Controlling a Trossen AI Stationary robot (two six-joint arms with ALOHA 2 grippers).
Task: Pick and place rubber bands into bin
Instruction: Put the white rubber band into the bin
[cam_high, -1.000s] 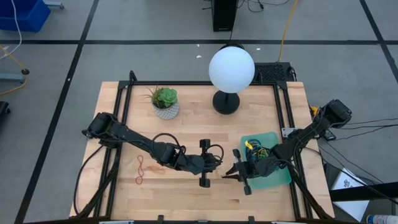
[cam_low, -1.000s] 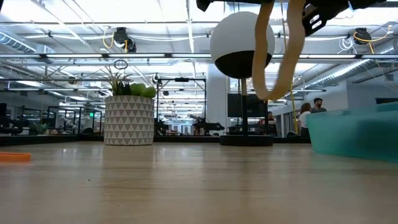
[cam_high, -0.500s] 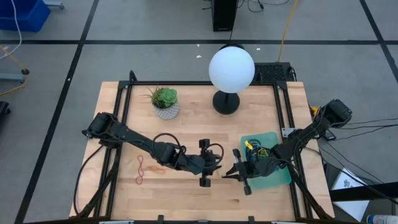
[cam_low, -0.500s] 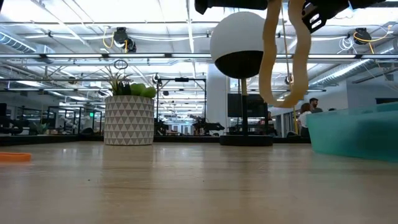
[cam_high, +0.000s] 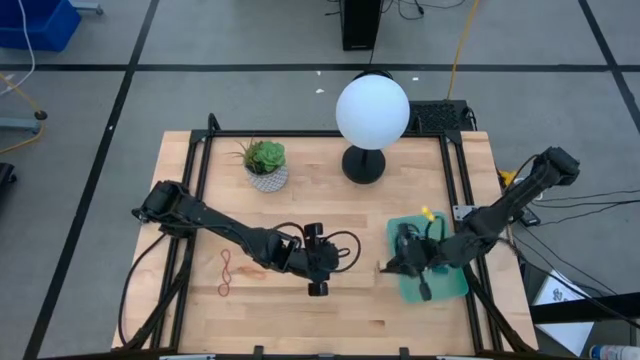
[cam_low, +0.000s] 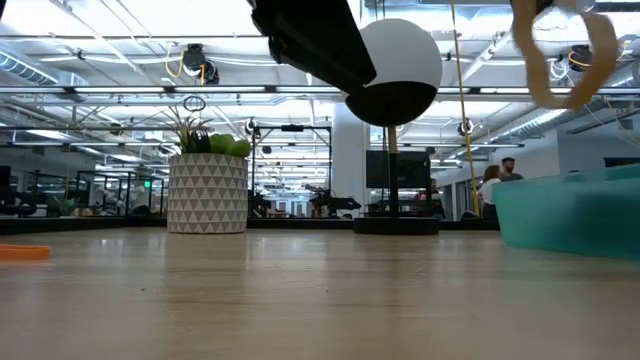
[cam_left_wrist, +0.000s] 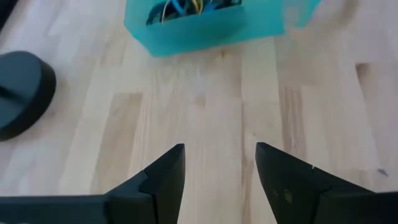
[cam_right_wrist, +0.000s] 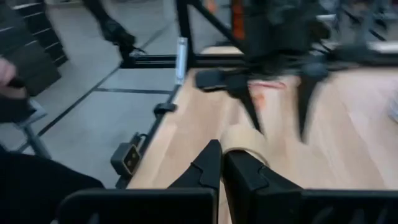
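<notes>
A tan rubber band (cam_low: 545, 95) hangs as a loop from my right gripper (cam_right_wrist: 222, 163), which is shut on it just left of the bin (cam_high: 440, 272), above the table. The bin is a shallow teal tray (cam_left_wrist: 205, 28) with several coloured rubber bands inside. My left gripper (cam_left_wrist: 219, 149) stands open over bare wood left of the bin, tipped down, with nothing between its fingers (cam_high: 338, 256). Two orange-red rubber bands (cam_high: 226, 272) lie flat on the table at the left. My right gripper pinches the tan band between its two shut fingers, and a curl of the band (cam_right_wrist: 241, 138) sticks out past the fingertips. The fingers lie nearly level and point toward the table's left. The band hangs slack below them, clear of the table.
A white globe lamp (cam_high: 372, 108) on a black base (cam_high: 363, 163) stands at the far middle. A small patterned plant pot (cam_high: 266, 168) stands at the far left. Bare wood lies between the two grippers and along the near edge.
The tan band hung between both grippers; my left gripper has let it go and tipped downward. My right gripper has risen and drawn toward the table's right, over the bin's edge. The band has gone with it and now hangs from it alone, higher than before.
</notes>
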